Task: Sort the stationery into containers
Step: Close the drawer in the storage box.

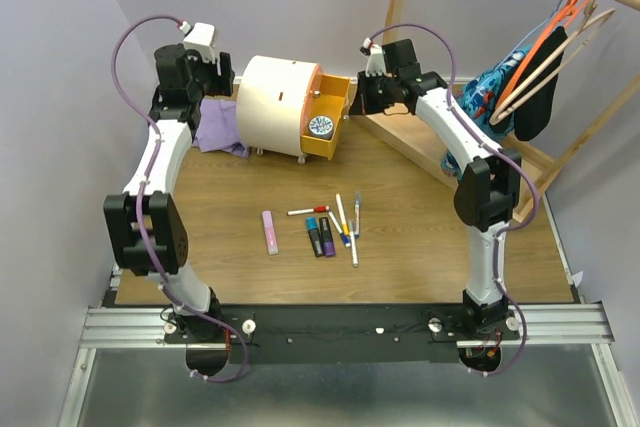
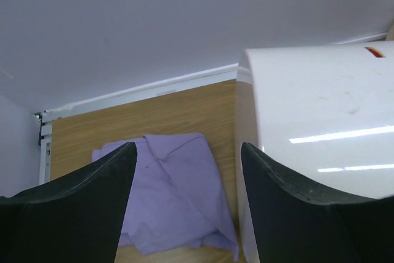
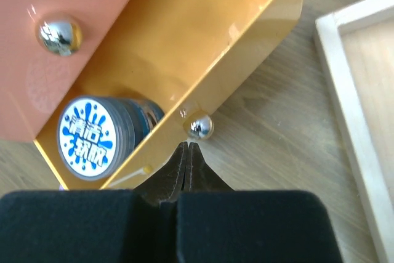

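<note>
The cream-white chest (image 1: 275,102) stands at the back of the table with one orange drawer (image 1: 330,117) pulled open. The grey round tin (image 3: 91,137) lies inside that drawer. My right gripper (image 3: 189,146) is shut and empty, its tips just below the open drawer's small silver knob (image 3: 201,126). My left gripper (image 2: 188,152) is open and empty, hovering over the purple cloth (image 2: 172,195) beside the chest's white wall (image 2: 320,127). On the table lie the pink bar (image 1: 270,232), a red-capped pen (image 1: 308,210), two stubby markers (image 1: 321,238) and several thin white pens (image 1: 349,227). No green clip shows.
A closed orange drawer front with its own knob (image 3: 59,34) sits above the open one. The wooden tray (image 3: 363,90) of the clothes rack lies close to the right of the drawer. Hangers and clothes (image 1: 530,77) hang at the back right.
</note>
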You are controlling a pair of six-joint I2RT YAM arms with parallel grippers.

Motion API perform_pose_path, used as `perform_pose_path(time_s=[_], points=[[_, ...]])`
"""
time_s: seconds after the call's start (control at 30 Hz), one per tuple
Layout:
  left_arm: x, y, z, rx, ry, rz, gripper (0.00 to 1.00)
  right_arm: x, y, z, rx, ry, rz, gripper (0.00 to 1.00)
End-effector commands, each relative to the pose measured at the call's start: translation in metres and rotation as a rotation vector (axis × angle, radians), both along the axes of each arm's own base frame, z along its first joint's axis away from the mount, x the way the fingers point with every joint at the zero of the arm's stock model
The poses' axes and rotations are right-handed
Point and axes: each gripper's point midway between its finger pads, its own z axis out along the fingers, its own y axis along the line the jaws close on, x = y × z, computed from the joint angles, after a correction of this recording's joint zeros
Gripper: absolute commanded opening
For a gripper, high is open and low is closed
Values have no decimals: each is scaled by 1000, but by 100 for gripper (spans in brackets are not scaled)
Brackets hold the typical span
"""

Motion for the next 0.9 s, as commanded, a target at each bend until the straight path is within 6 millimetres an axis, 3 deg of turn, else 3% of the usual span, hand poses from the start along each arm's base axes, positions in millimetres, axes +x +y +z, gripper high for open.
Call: perform_pose_path(time_s=[0.0,0.07,0.27,0.47,0.5,0.53,0.87], points=[[35,10,-7,38,-9,41,78,20,3,1,-12,-41,-18,1],[45,8,-21,49,14,31,78,22,8,-5,6,-24,-8,0],[55,-9,-30,27,34,-20,78,28,18,-11,33,2,-14,0],[51,-20,-44,4,65,-51,78,28,28,-15,62,22,-1,0],[48,-39,-48,2,75,-82,78,27,31,-16,68,28,0,0],[47,-41,-48,0,77,-88,78,27,33,-19,70,36,2,0],[42,-52,-59,-3,101,-112,77,12,77,-18,129,61,72,1]])
